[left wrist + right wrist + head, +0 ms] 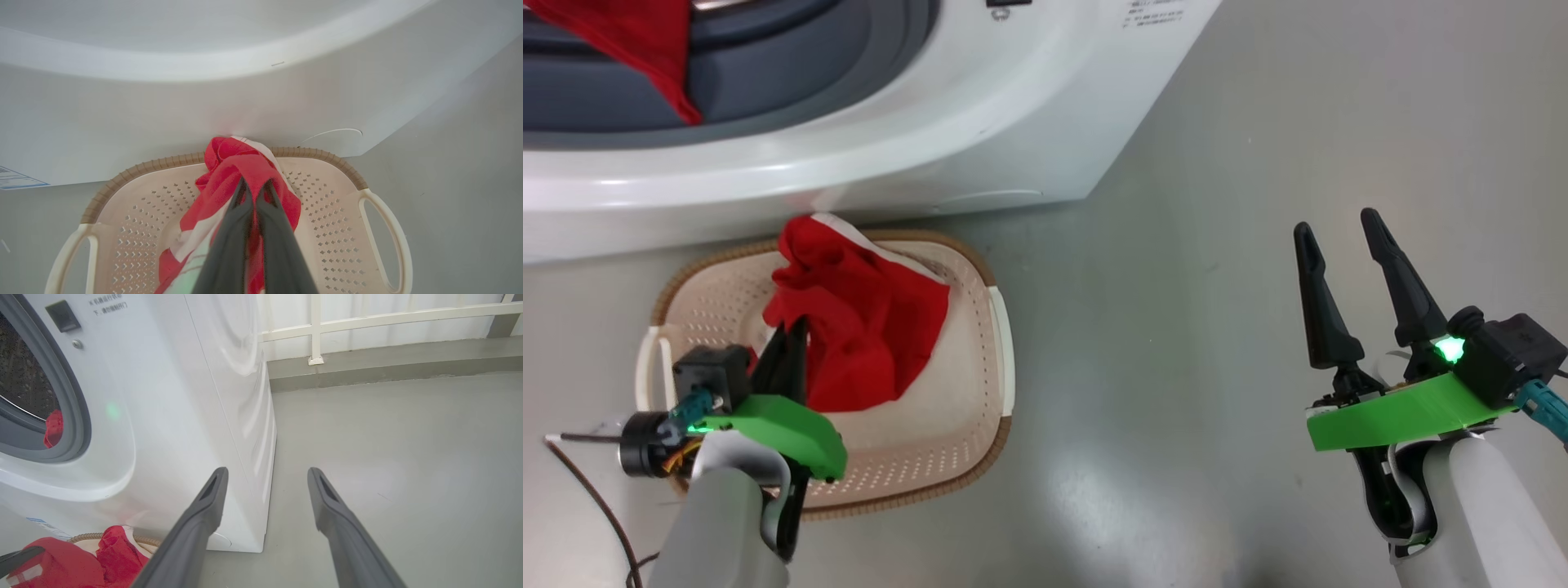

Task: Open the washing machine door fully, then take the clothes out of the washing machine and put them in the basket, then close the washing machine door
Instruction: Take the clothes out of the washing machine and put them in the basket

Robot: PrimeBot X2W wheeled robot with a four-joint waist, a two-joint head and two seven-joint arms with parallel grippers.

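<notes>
The white washing machine stands at the top of the head view, its grey gasket exposed. More red clothes hang over the gasket from the drum. The cream basket sits on the floor just in front of the machine. My left gripper is shut on a red and white garment, holding it over the basket. In the left wrist view the garment bunches around the fingertips above the basket. My right gripper hangs open and empty over the bare floor to the right. The washing machine door is out of view.
Grey floor stretches to the right of the machine. In the right wrist view a white railing and a low kerb run along the far wall. A thin brown cable loops from my left gripper at the lower left.
</notes>
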